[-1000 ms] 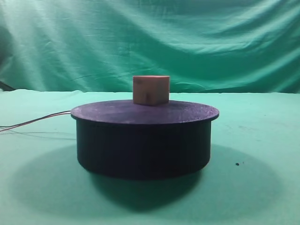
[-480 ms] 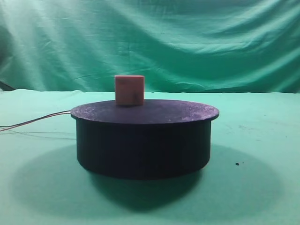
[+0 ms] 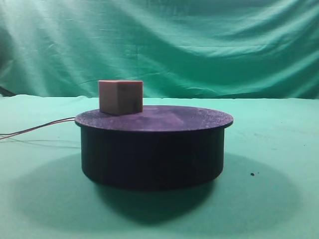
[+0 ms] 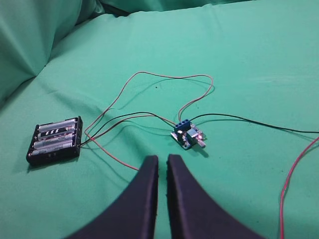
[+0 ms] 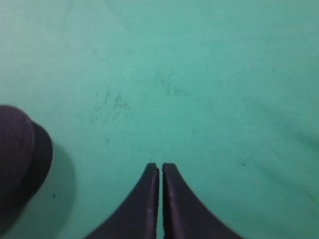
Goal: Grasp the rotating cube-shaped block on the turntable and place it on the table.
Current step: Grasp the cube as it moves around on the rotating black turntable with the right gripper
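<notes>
So both arms were parked away from the action. The left end effector hung over the counter pointing down and forward, its two dark fingers clenched almost together with just a thin slit between them, nothing in it. The right end effector was the same deal: two fingers pressed nearly shut, empty, hovering above bare green cloth with the edge of the turntable poking in at the lower left of its view. Neither one showed up in the high view at all.

Counting stuff: one cube-shaped block, one turntable. The block sat on top of the black disc, near its left rim, turned so two faces showed, a lighter one on the left and a shaded one on the right. It was well apart from both end effectors.

Off to the left side, the wrist view showed one black battery holder with three cells in it, one little blue circuit board near the left fingertips, and thin red and black wires looping between them on the cloth. Wires also trailed off the drum's left side in the high view.
</notes>
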Motion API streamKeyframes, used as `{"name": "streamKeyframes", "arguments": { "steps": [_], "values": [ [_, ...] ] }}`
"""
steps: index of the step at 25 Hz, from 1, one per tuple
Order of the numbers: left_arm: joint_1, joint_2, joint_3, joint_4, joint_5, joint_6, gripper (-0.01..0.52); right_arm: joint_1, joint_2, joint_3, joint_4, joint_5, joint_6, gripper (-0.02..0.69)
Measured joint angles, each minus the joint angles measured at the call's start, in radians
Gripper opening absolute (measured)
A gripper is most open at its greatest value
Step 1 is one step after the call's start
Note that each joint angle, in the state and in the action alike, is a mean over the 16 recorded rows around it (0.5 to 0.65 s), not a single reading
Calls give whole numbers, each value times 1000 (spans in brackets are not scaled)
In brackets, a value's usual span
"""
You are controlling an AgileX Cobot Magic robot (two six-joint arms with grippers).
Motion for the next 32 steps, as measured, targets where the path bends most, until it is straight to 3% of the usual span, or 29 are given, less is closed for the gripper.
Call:
{"name": "streamKeyframes", "arguments": {
  "steps": [5,10,13,16,26,29,32],
  "values": [
    [0,0,0,0,0,0,0,157,222,-105,39,8,-42,0],
    [0,0,0,0,0,0,0,325,376,-211,7,-5,30,9],
    [0,0,0,0,0,0,0,402,439,-265,-22,-15,86,51],
    [0,0,0,0,0,0,0,440,483,-305,-40,-14,125,138],
    [0,0,0,0,0,0,0,457,533,-355,-14,16,139,529],
    [0,0,0,0,0,0,0,458,537,-360,2,24,135,608],
    [0,0,0,0,0,0,0,460,548,-363,17,23,125,642]
  ]
}}
